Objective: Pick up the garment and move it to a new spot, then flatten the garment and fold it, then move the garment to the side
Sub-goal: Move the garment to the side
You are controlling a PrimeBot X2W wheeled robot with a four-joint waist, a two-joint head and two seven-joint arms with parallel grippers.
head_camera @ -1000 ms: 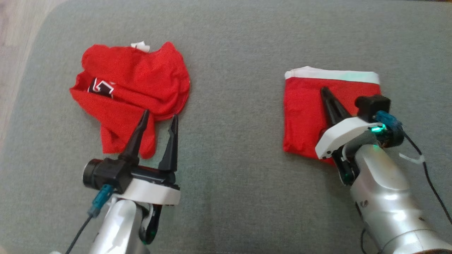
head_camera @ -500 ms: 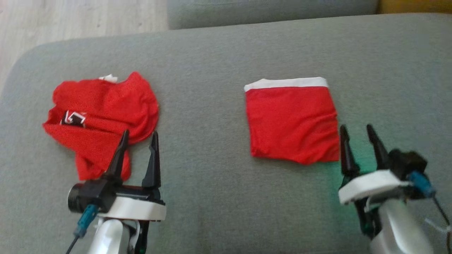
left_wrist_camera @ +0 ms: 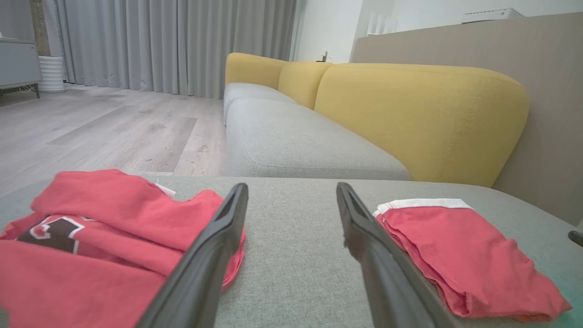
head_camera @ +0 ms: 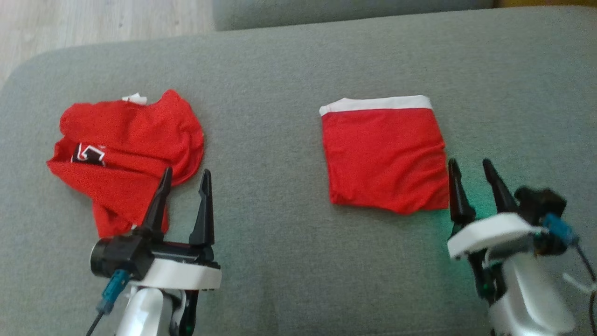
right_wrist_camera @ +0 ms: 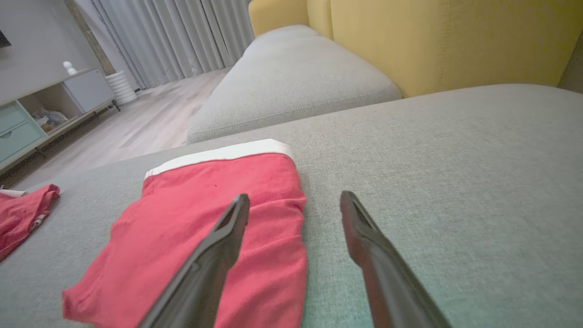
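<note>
Now the folded red garment (head_camera: 385,156) lies flat on the grey cushion (head_camera: 280,261), with the right gripper (head_camera: 468,163) just beside its near right corner, jaws wide and empty. And the left gripper (head_camera: 186,172) gapes too, at the edge of the crumpled red shirt (head_camera: 126,149).

- Folded garment (head_camera: 385,158), just left of the right claw (head_camera: 468,162): plain red, with a white band along the edge farthest from the claw.
- Crumpled garment (head_camera: 126,144), beneath and beyond the left finger of the left claw (head_camera: 186,172): red, with a black patch outlined in white and a small white tag at its far edge.
- Both claws: black fingers on a white mount, silver forearm behind, with a teal-blue plug (head_camera: 112,290) at the wrist.
- Cushion (head_camera: 280,140) under both claws: grey, finely flecked weave, with a faint green glow right beside the right claw.
- Sofa backs (left_wrist_camera: 419,118), beyond the left claw: mustard yellow.
- Floor (left_wrist_camera: 114,132), far ahead and left of the left claw: pale wood grain.
- Curtains (left_wrist_camera: 173,41), farthest off: grey, in vertical pleats.
</note>
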